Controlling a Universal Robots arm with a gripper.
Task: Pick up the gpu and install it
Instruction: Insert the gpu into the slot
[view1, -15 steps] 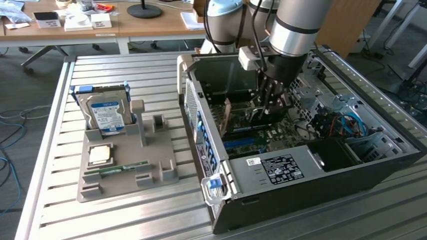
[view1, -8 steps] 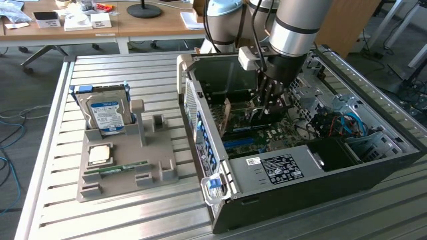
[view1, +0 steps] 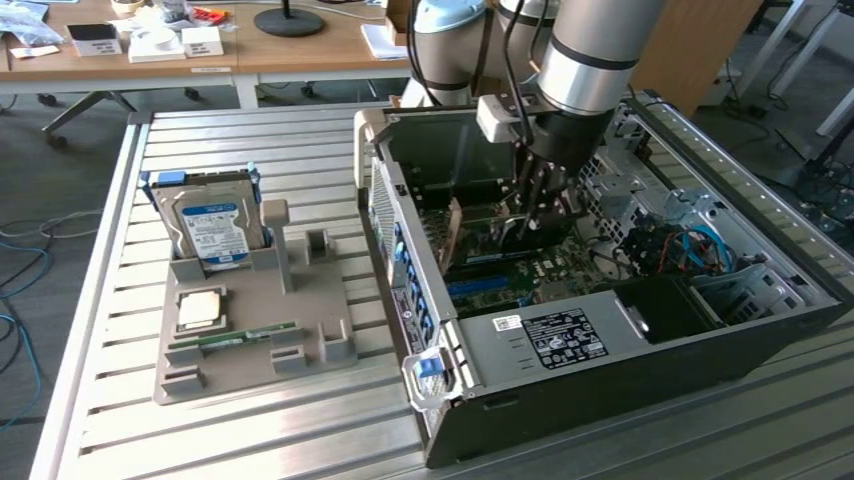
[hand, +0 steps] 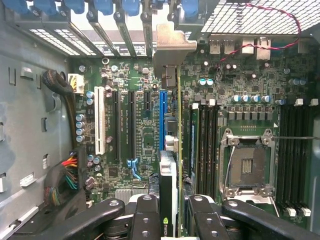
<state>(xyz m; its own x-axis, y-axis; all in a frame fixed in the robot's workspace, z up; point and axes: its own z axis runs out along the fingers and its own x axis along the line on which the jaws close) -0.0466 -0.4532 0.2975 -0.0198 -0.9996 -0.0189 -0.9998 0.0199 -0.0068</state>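
While the arm reaches down into the open computer case (view1: 667, 365), the gripper (hand: 170, 212) holds the gpu (hand: 178, 130) between its two black fingers (hand: 146, 217), which are closed narrowly on the card. The gpu stands on its edge over the motherboard (hand: 127, 150), just beside the blue slot (hand: 162, 120), with its silver bracket (hand: 172, 47) toward the case's rear openings; I cannot tell whether it is seated in a slot

Thin green gpu (hand: 178, 150), silver end bracket (hand: 172, 47), edge-on over motherboard slots (hand: 131, 125), clamped in the pincer (hand: 172, 206)
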